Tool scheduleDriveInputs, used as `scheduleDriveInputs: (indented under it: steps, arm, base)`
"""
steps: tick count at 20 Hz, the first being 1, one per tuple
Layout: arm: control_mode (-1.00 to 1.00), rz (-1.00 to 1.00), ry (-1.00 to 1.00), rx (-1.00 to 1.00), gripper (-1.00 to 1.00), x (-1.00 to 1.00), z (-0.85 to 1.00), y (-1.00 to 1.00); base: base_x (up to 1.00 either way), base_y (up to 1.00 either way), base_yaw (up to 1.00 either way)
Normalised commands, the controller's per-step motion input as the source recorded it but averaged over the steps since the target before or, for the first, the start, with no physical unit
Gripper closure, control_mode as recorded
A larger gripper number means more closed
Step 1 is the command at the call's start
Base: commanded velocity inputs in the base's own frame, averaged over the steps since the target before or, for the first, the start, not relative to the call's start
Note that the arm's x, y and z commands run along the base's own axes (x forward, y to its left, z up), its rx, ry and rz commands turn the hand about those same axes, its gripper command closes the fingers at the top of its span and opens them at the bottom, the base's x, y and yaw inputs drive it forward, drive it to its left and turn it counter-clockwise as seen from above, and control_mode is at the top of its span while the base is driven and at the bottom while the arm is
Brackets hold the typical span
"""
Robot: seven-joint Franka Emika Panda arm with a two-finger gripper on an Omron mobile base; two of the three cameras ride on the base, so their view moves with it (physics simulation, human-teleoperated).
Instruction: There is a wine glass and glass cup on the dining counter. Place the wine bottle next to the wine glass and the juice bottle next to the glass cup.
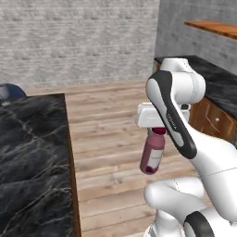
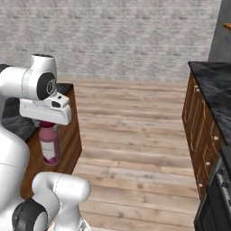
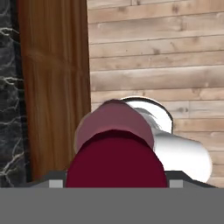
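Note:
My gripper [image 1: 157, 131] is shut on the red-capped neck of the juice bottle [image 1: 152, 156], a stout pinkish-maroon bottle with a white label. It hangs upright in the air above the wooden floor, just right of the dining counter [image 1: 32, 152], a black marble slab with pale veins and a wooden edge. From the right, the gripper [image 2: 46, 123] and the juice bottle [image 2: 49, 145] sit in front of the dining counter's wooden side [image 2: 70, 144]. Looking down the hand, the juice bottle's cap [image 3: 116, 162] fills the gripper [image 3: 116, 183], with the dining counter [image 3: 8, 87] at the left. The wine glass, glass cup and wine bottle are out of view.
A narrow black marble worktop [image 1: 220, 85] over wooden cupboard doors [image 2: 200, 131] runs along the right, with a wooden shelf [image 1: 213, 27] above it. Open plank floor [image 2: 131, 135] lies between it and the island. A blue rounded object [image 1: 10, 92] sits at the island's far corner.

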Motion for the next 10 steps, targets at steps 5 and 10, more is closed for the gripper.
scheduleDriveInputs:
  steps: [5, 10]
  arm:
    - [1.00, 0.00, 0.00, 0.00, 1.00, 0.00, 0.00, 0.00]
    - [1.00, 0.00, 0.00, 0.00, 1.00, 0.00, 0.00, 0.00]
  base:
    - [0.91, -0.20, 0.03]
    - [0.90, -0.21, 0.03]
